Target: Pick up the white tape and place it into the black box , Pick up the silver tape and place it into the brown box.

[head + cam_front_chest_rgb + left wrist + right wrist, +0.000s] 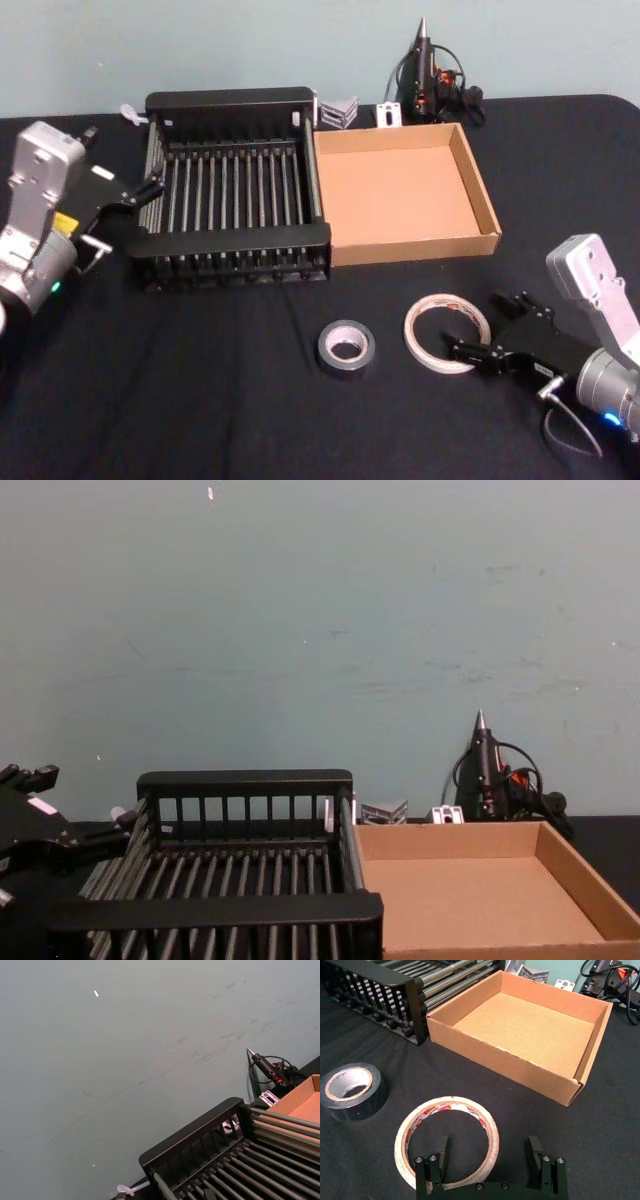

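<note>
The right gripper (489, 1152) sits low on the table with its fingers spread apart, one finger inside the white tape (447, 1137) ring and the other outside, so its near wall lies between them: the first pick is under way. The next move calls for closing on that wall, lifting, and carrying it to the black box (235, 190), far beyond to its left. The silver tape (352, 1090) lies just left, the brown box (527, 1030) ahead. Red print on the core is unreadable. The left gripper (145, 190) idles beside the crate; its fingers I cannot tell.
</note>
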